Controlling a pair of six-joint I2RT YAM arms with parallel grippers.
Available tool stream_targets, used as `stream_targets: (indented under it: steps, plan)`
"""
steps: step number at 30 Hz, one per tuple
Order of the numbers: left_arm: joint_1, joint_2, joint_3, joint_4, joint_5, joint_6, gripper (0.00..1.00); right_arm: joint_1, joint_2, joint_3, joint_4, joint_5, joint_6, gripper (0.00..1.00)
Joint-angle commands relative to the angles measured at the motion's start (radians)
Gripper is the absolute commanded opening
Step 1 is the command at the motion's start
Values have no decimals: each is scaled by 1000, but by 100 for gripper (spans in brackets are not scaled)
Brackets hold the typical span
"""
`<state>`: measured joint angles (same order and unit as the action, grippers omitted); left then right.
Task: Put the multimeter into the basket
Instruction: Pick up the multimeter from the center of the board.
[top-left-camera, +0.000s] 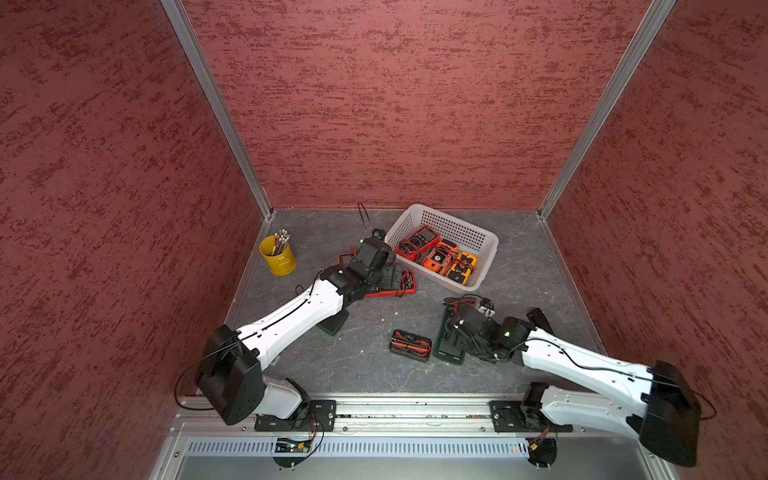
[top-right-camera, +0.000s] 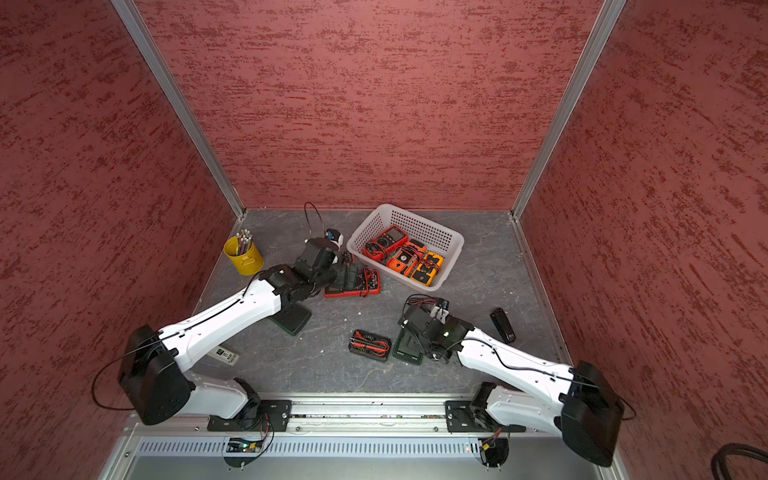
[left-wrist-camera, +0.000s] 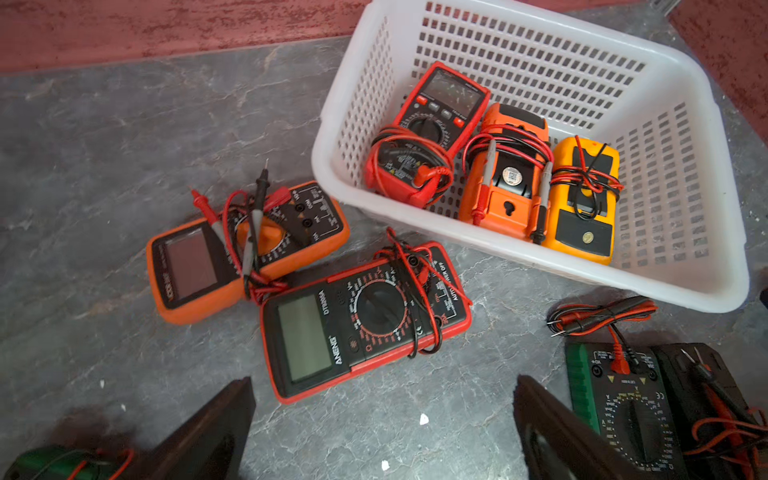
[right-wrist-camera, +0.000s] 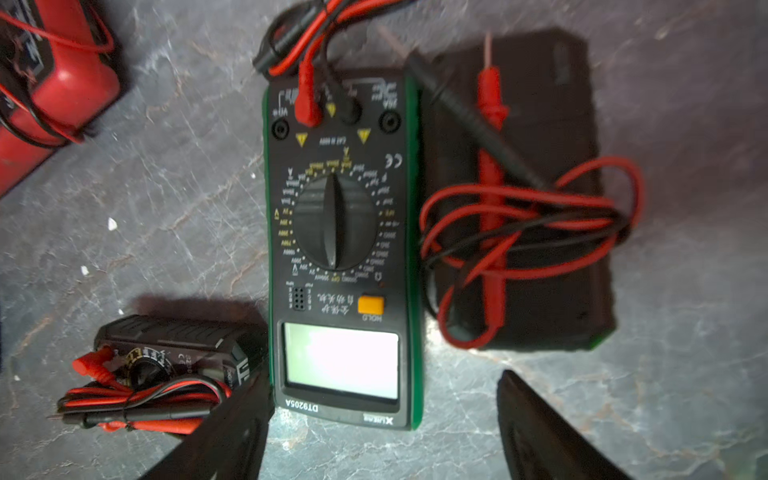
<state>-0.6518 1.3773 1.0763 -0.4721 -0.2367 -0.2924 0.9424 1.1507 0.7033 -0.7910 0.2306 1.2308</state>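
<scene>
Two grippers stand spread, pinching nothing. My right gripper (right-wrist-camera: 382, 374) hangs over the green multimeter (right-wrist-camera: 340, 232). My left gripper (left-wrist-camera: 384, 380), arm outstretched, sits near the basket (left-wrist-camera: 498, 254).

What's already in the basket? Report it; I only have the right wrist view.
Observer: Three multimeters lie in the basket: a red meter, an orange meter and a yellow meter.
Operator: Now give me the left gripper.
Observer: The left gripper is open and hovers over the red ANENG multimeter, just outside the basket.
Operator: Tell me what lies by that one.
Observer: A second orange multimeter lies right beside it, also outside the basket.
</scene>
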Motion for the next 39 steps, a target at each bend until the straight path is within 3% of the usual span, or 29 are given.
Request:
stream_targets:
  steps: [1, 4, 13, 19, 39]
  plan:
    - [38, -58, -84, 56, 26, -83, 100, 57, 52, 48, 39, 37, 119, 90]
    - [71, -99, -158, 74, 49, -108, 100, 76, 112, 73, 37, 27, 145, 99]
    - [118, -110, -238, 93, 76, -107, 100, 59, 201, 109, 31, 55, 139, 99]
    - [125, -115, -258, 103, 60, -94, 100, -9, 208, 22, 167, -4, 111, 99]
    - [133, -90, -280, 127, 74, -100, 100, -70, 489, 165, 146, 23, 10, 99]
